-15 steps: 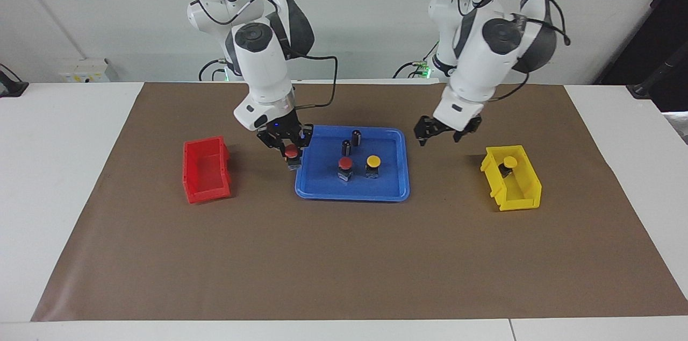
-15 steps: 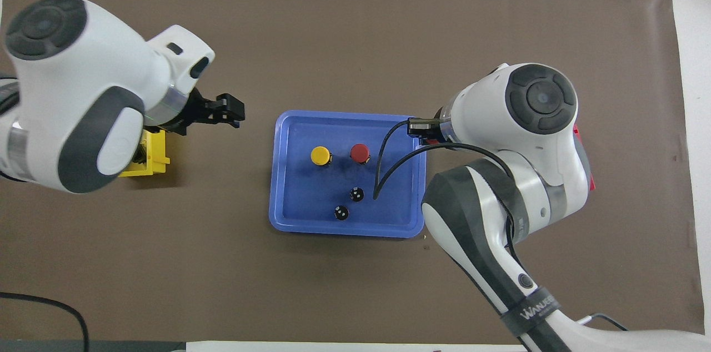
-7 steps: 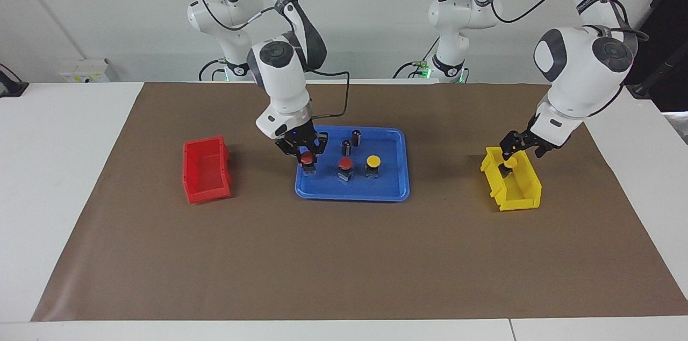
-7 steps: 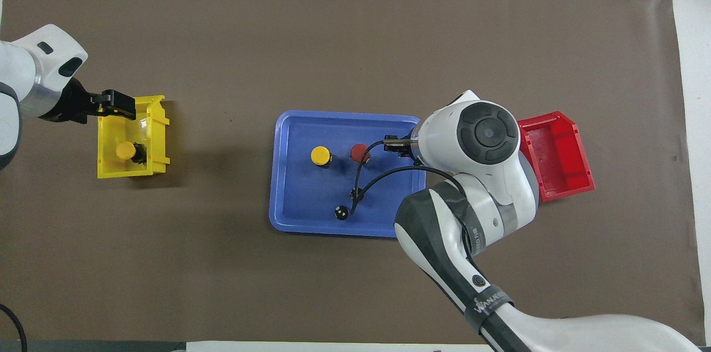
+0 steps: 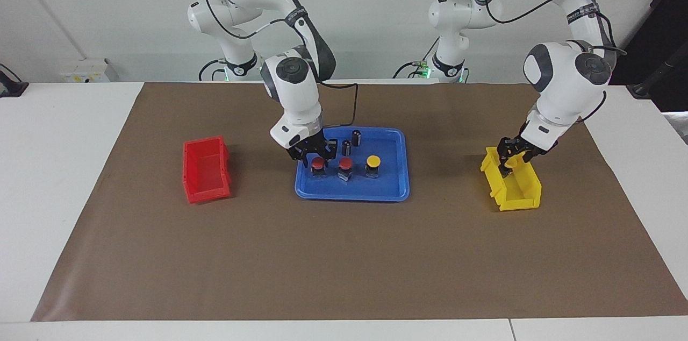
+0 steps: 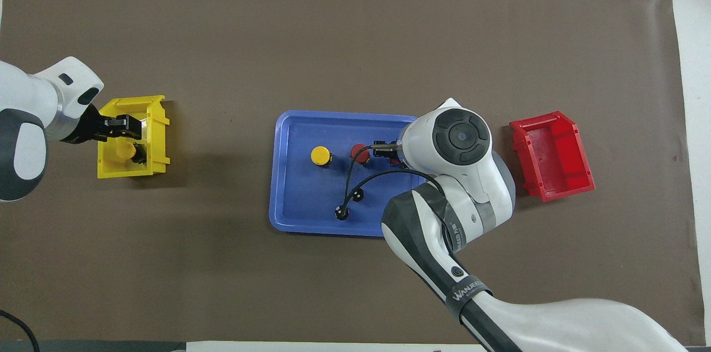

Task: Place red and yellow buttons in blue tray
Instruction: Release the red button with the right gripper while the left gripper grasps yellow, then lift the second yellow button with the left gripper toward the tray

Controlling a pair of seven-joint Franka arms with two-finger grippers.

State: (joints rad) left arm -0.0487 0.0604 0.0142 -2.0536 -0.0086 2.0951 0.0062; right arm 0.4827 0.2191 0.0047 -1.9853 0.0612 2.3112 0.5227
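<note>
Red-capped button is settling in the blue tray, let go by the right pincer: keep unclenching gently, rise straight. Left pincer, spread, is still above the yellow-capped button.

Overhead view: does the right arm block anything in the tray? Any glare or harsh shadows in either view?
Overhead view: the right arm's wrist housing covers the right end effector and most of the red button under it, plus a corner of the blue tray. Facing view: both show unobstructed. Shadows are soft in both views, beside the yellow bin and the tray; no strong glare on the matte mat.
</note>
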